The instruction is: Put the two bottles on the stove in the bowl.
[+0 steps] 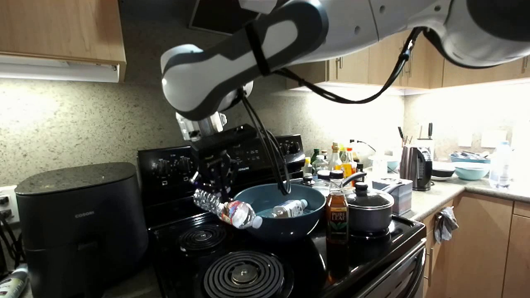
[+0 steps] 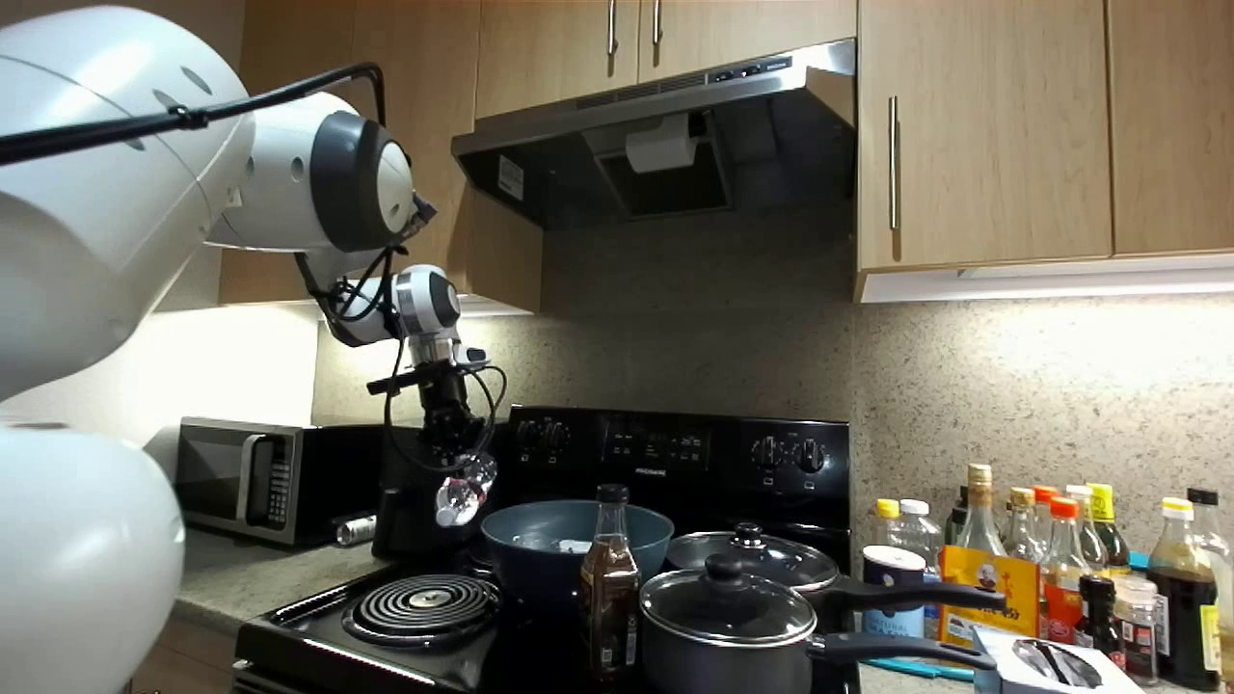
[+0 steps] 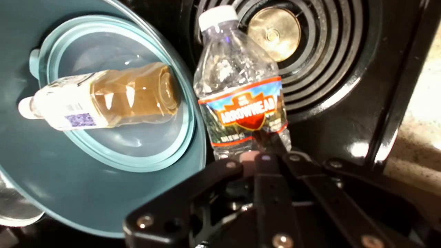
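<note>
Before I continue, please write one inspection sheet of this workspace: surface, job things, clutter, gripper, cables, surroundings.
Surface: black stove, with coil burners beside the bowl.
Job's things: white-labelled bottle lies in the bowl over a round teal item; Arrowhead bottle hangs tilted beside the bowl's rim, above the stove.
Clutter: Pure Leaf bottle upright near the bowl; lidded pot beside it.
Gripper: shut on the Arrowhead bottle.
Cables: black cables sag overhead and loop beside the gripper.
Surroundings: air fryer next to the stove; range hood above.
</note>
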You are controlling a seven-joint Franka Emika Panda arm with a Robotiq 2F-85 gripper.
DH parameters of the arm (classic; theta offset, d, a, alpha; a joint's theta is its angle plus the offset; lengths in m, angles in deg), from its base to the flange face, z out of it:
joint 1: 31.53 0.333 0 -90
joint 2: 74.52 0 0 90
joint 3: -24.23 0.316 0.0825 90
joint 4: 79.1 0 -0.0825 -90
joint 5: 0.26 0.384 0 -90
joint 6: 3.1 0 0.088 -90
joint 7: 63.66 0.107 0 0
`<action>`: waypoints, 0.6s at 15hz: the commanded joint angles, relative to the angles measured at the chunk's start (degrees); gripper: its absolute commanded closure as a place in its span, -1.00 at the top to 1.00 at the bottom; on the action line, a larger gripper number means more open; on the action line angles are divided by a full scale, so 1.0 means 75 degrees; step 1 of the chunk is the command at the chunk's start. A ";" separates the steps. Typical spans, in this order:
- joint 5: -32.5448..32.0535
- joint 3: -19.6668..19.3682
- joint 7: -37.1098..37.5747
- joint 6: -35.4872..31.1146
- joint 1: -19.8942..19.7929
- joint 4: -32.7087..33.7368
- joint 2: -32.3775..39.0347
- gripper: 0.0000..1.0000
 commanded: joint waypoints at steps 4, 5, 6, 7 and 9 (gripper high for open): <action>-0.0030 -0.0173 0.1134 -0.0542 -0.0078 -0.1519 -0.1863 -0.99; -0.0133 -0.0285 0.1433 -0.0725 -0.0087 -0.1772 -0.2075 -0.99; -0.0118 -0.0364 0.1639 -0.0796 -0.0113 -0.1982 -0.2260 -0.99; -0.0165 -0.0487 0.1929 -0.0989 -0.0122 -0.2290 -0.2454 -0.99; -0.0408 -0.0251 0.2617 -0.1357 -0.0533 -0.2823 -0.2761 -0.99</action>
